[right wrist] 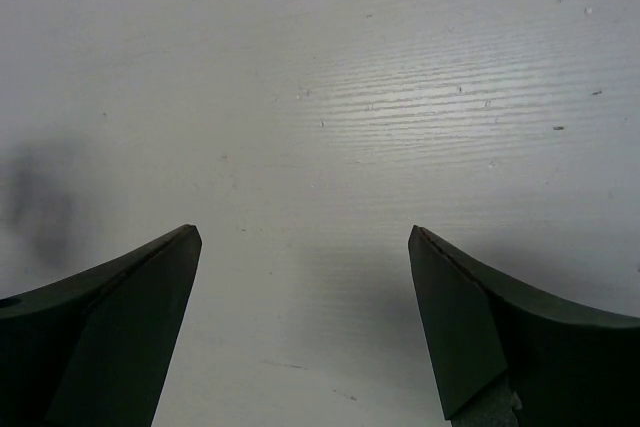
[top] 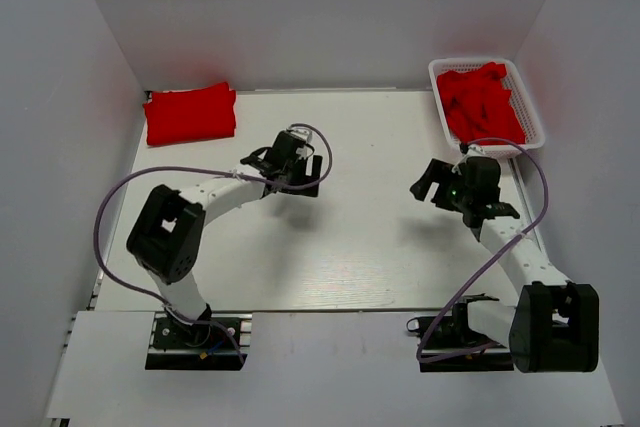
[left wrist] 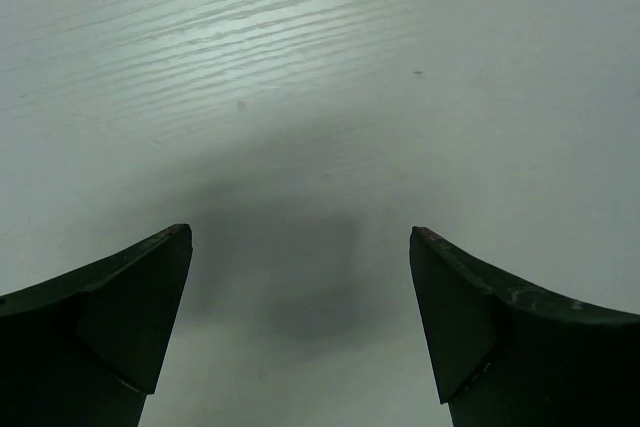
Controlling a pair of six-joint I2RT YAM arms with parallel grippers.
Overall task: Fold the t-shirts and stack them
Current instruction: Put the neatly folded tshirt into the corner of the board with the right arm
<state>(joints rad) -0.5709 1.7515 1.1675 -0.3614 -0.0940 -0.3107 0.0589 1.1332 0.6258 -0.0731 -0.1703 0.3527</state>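
Observation:
A folded red t-shirt stack lies at the table's far left corner. More crumpled red t-shirts fill the white mesh basket at the far right. My left gripper hovers over the bare table middle, right of the folded stack, open and empty. My right gripper hangs over the table just in front of the basket, open and empty. Both wrist views show only bare white tabletop between the fingers.
White walls enclose the table on the left, back and right. Purple cables loop from both arms. The arm bases sit at the near edge.

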